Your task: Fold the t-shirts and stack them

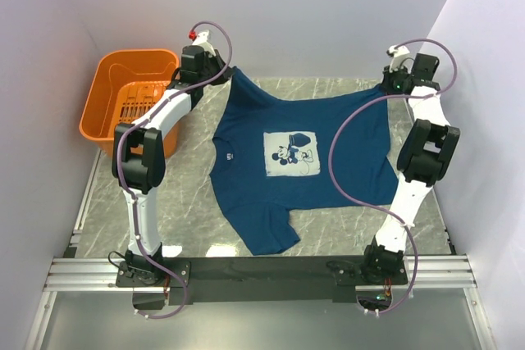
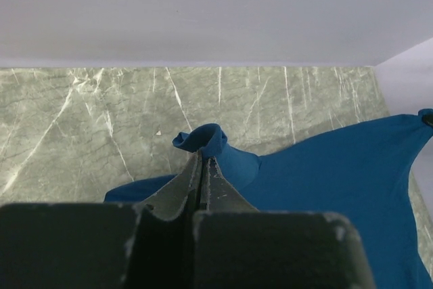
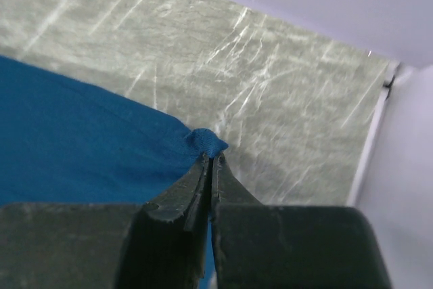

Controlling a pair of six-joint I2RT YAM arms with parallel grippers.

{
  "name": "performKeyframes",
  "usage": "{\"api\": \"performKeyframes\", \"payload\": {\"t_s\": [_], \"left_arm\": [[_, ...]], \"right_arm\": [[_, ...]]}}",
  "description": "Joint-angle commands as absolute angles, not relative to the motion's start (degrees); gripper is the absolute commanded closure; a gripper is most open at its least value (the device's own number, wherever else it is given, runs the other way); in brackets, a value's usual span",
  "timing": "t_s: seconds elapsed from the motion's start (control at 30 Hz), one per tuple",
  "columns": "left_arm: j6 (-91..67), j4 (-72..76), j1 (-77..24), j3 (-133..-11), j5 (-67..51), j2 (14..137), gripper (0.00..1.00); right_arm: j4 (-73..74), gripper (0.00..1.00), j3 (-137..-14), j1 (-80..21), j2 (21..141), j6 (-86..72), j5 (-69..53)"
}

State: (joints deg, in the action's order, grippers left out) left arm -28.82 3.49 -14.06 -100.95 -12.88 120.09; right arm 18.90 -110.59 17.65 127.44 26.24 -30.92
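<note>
White walls [image 1: 328, 6] close in the far, left and right sides. They enclose a grey-green, marble-veined table [image 1: 197, 202] with a metal rail [image 1: 262, 272] along its near edge. The dark blue t-shirt [image 1: 328, 129] lies spread across the middle of the table, its pale cartoon print facing up, its far edge stretched between the two arms. An orange basket [image 1: 107, 96] sits at the far left, just beside the shirt. The left gripper [image 2: 204, 159] is clamped on a bunched far-left corner of the shirt. The right gripper [image 3: 211, 158] pinches the far-right corner.
</note>
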Motion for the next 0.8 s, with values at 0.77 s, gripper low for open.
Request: {"api": "performKeyframes", "payload": {"t_s": [0.77], "left_arm": [[-19.5, 10.0, -14.2, -91.9, -21.1, 109.8, 0.99]], "right_arm": [[22.5, 1.00, -105.1, 16.9, 123.1, 65.5, -37.7]]}}
